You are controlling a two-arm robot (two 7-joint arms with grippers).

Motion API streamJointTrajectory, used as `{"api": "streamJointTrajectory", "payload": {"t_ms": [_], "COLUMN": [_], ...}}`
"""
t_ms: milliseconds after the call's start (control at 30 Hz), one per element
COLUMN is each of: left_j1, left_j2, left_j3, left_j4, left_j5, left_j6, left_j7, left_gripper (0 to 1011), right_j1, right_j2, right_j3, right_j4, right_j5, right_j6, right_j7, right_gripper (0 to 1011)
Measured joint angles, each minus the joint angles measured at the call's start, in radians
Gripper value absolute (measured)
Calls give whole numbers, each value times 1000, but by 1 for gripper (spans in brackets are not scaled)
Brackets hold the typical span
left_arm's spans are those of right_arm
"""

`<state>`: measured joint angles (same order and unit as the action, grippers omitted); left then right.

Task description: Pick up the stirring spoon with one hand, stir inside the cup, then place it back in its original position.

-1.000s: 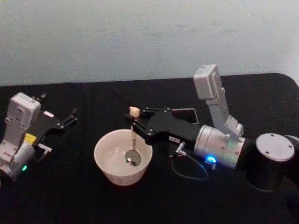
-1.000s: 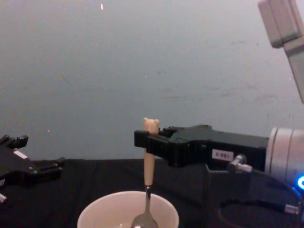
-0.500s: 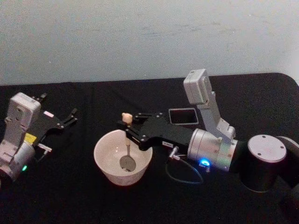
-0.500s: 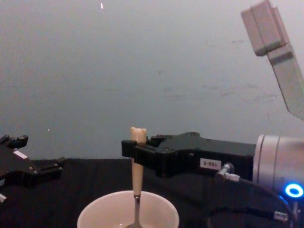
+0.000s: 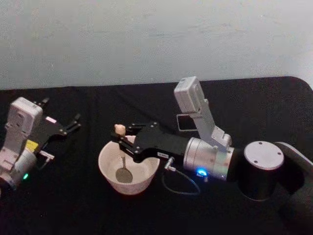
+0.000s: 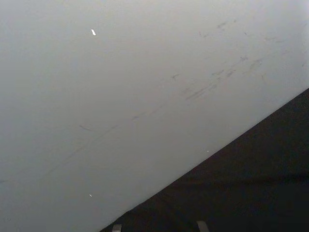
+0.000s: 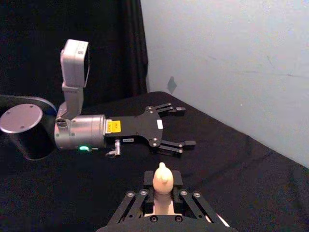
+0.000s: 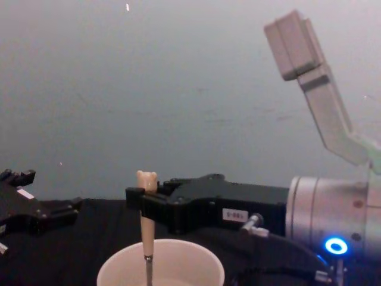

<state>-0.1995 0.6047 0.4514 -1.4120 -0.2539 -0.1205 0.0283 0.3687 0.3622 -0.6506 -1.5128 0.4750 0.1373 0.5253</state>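
Here, the closest thing is the round white cup (image 5: 130, 186), sitting on the black counter (image 5: 88, 215). The cup is right under the tips of the right pincer (image 5: 120, 140).

The stirring spoon (image 8: 146, 227) stands almost straight up inside the cup. Its shiny round end is down low in the cup, on the side away from the right arm. I cannot tell if it touches the bottom. Its cream handle goes up past the rim, and the little head with ears pokes out just above the pincer.

The right pincer is closed tight on the cream handle, just below the little head. It lies flat and low over the cup and reaches in from the robot's right side.

The left pincer (image 7: 184, 126) is well apart from the cup, off to the left of the right pincer. Its two fingers are spread wide and it holds nothing. It is held up above the counter.

Farther back than the right pincer, and to its right, is the dark grey square holder (image 5: 184, 123). The right arm's grey wrist box covers part of it.

At the very back is a pale wall (image 5: 146, 39).
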Motion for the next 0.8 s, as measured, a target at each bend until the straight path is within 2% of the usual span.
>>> {"api": "streamJointTrajectory", "payload": {"t_ms": [500,800], "left_j1": [0,0], "left_j2": [0,0], "left_j3": [0,0], "left_j4": [0,0], "left_j5": [0,0], "left_j6": [0,0], "left_j7": [0,0], "left_gripper": [1001,1001], "right_j1": [58,66], "right_j2": [-75,-79], "right_j3": [11,36], "right_j4": [102,126], "right_j5": [-44,-67], "right_j6": [2,-3], "right_j7": [-46,-55], "right_gripper": [208,208]}}
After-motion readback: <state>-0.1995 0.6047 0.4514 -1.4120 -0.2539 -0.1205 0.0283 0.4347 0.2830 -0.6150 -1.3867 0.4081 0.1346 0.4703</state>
